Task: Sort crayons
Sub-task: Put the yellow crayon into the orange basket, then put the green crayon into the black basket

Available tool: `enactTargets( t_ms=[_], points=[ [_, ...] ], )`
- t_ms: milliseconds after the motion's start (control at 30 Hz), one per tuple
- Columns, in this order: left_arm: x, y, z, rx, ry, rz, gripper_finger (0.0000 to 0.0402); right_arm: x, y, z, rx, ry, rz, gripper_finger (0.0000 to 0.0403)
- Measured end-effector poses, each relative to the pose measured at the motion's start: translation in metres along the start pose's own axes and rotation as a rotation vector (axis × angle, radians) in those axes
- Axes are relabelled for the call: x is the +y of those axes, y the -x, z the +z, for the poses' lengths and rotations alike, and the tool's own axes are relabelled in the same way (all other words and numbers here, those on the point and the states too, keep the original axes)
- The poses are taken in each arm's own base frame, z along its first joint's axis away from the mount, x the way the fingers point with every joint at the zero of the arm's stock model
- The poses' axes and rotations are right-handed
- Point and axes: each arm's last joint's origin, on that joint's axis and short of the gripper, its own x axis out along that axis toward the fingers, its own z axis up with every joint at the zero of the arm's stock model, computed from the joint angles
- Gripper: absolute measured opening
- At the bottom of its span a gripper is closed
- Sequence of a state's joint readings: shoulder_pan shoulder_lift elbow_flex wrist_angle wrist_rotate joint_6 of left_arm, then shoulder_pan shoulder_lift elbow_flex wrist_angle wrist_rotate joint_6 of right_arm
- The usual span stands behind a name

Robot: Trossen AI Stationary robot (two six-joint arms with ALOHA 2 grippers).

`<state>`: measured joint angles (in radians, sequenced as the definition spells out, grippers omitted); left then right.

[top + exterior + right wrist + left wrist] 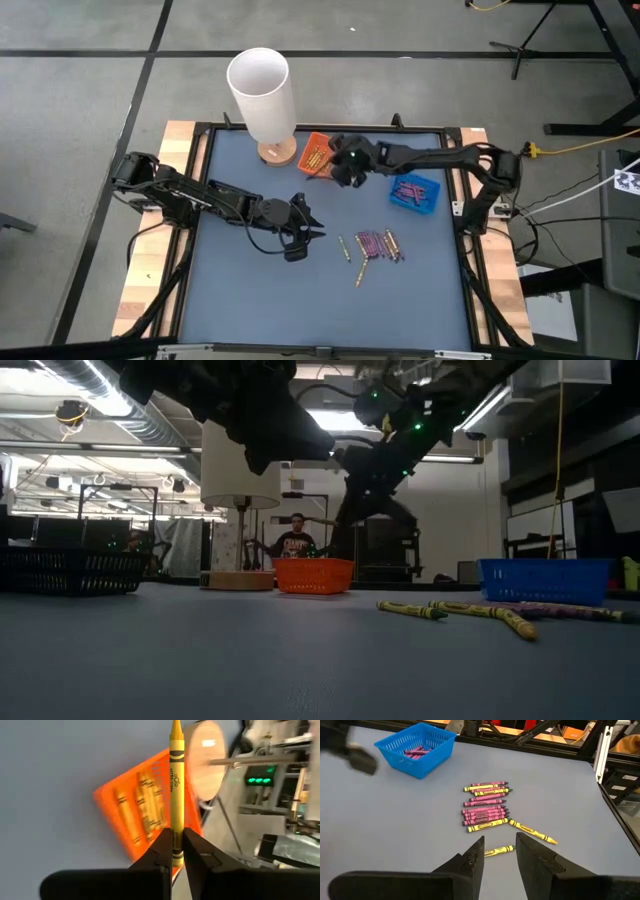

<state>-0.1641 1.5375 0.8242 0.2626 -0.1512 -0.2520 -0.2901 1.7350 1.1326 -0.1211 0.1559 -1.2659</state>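
Only wrist view shows right pincer (174,851) gripping crayon (175,780).

Dark right gripper (345,165) is held over the small orange plastic tray (316,154), beside a tall white cylinder w/ round wooden base (262,95). Small blue plastic tray (414,192) is seen nearby. Loose yellow & purple crayons (372,245) are scattered mid-mat; dark left gripper (305,228) is hung just beside them.

yellow crayon (175,780) tip cut off, orange tray (135,820) blurred (contents still discernible as yellow crayons), lamp base (206,760) partly hidden
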Motion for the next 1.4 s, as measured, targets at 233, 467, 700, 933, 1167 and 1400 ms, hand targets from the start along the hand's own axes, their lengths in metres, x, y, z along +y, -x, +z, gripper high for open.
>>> enactTargets(
  t_ms=[233,467,700,933,1167,1400],
  points=[
    [0.001,0.000,0.000,-0.010,0.000,0.041,0.0098,-0.003,-0.017,-0.014,-0.033,-0.037,-0.029,0.0028],
    [0.001,0.000,0.000,-0.010,0.000,0.039,0.0098,-0.002,-0.028,-0.014,-0.033,-0.042,-0.060,0.0028],
    [0.001,0.000,0.000,-0.010,0.000,0.040,0.0098,-0.004,-0.028,-0.014,-0.025,-0.045,-0.086,0.0028],
    [0.001,0.000,0.000,-0.010,0.003,0.040,0.0098,-0.004,-0.028,-0.014,-0.024,-0.046,-0.092,0.0050],
    [0.001,0.000,0.000,-0.010,0.003,0.040,0.0098,-0.004,-0.028,-0.014,-0.024,-0.045,-0.091,0.0128],
    [0.001,0.000,0.000,-0.010,0.001,0.040,0.0098,-0.004,-0.028,-0.014,-0.010,-0.046,-0.095,0.0154]
  ],
)
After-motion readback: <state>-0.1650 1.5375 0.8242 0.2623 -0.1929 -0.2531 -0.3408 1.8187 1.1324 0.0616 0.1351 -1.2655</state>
